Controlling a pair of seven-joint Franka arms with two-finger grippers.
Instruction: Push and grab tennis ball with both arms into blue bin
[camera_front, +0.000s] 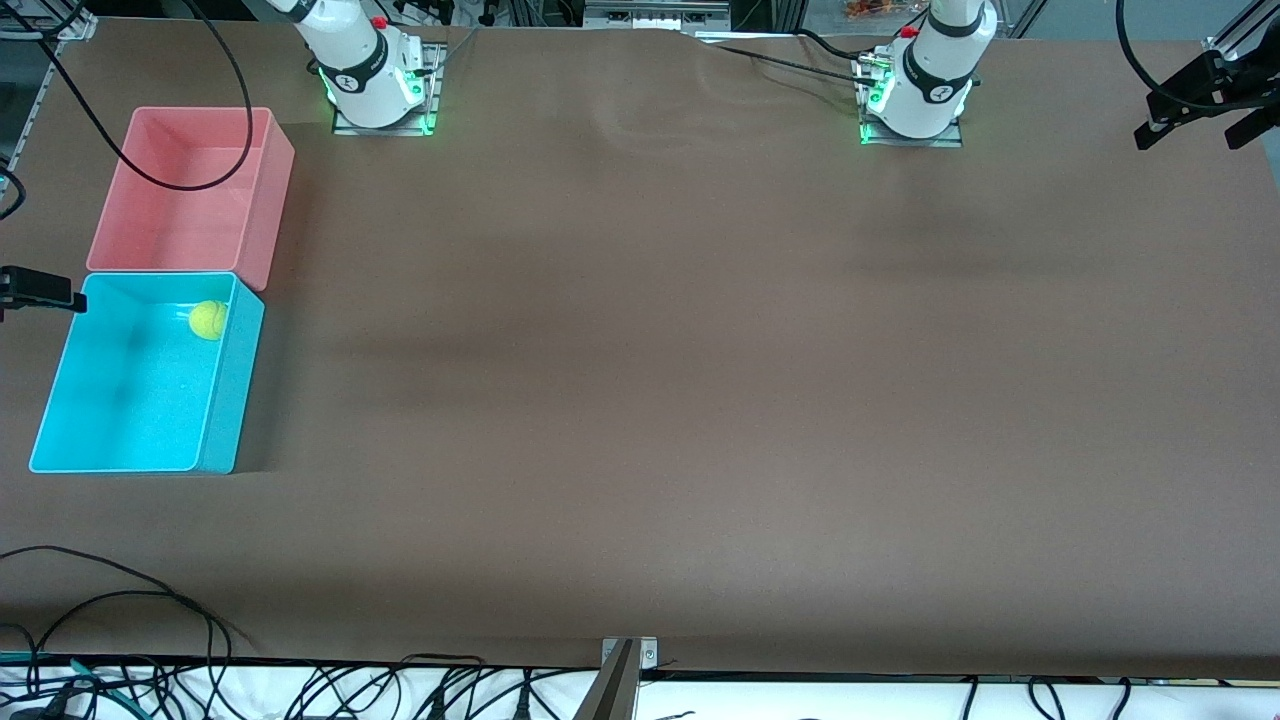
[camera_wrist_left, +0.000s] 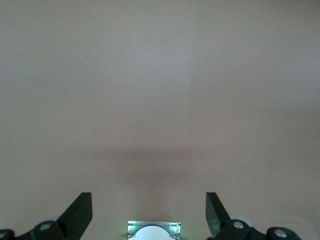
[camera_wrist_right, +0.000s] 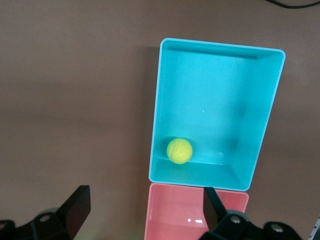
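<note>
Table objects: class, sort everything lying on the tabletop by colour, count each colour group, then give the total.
Blue: 1, the blue bin
Pink: 1, the pink bin, touching the blue bin's end, farther from the front camera
Yellow-green: 1, the tennis ball, inside the blue bin at the end next to the pink bin
Total: 3

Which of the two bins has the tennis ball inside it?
The blue bin, nearer the front camera; the tennis ball lies in it. The pink bin beside it holds no ball.
</note>
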